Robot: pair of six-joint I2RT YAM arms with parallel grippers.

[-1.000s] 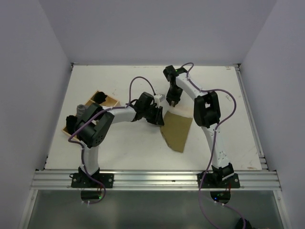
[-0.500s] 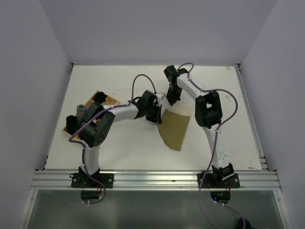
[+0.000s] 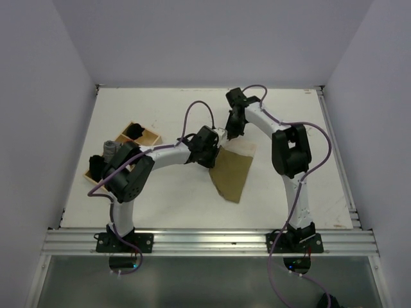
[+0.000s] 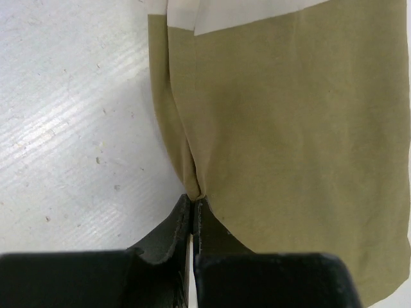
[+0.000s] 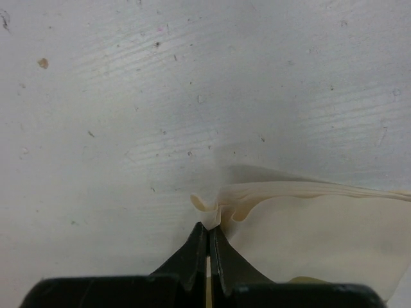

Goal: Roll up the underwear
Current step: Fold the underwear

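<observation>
Right of the wooden tray (image 3: 153,133), well apart from it on the white table (image 3: 160,192), the underwear (image 3: 232,173) lies spread almost flat with its olive side up. A cream band (image 3: 241,149) runs along its far edge, and that edge sits about level with the tray's far corner. The cloth narrows to a point on the side away from that band.

At the corner of the cloth nearest the tray, the left gripper (image 3: 215,153) is pinched tight on the olive fabric. In the left wrist view its two fingers (image 4: 173,224) meet with only a thin slit between them. A fold of cloth is caught at their tips, and a raised crease runs up from the pinch toward the cream band.

Just beyond that, a little farther from the tray, the right gripper (image 3: 228,133) is closed on the cream band's edge. The right wrist view shows its fingers pressed together over a small curled pucker of pale cloth, while the rest of that pale side lies against the table on the side away from the tray.

The two grippers are near each other but not touching. The tray's compartments hold several dark items too small to tell apart.
</observation>
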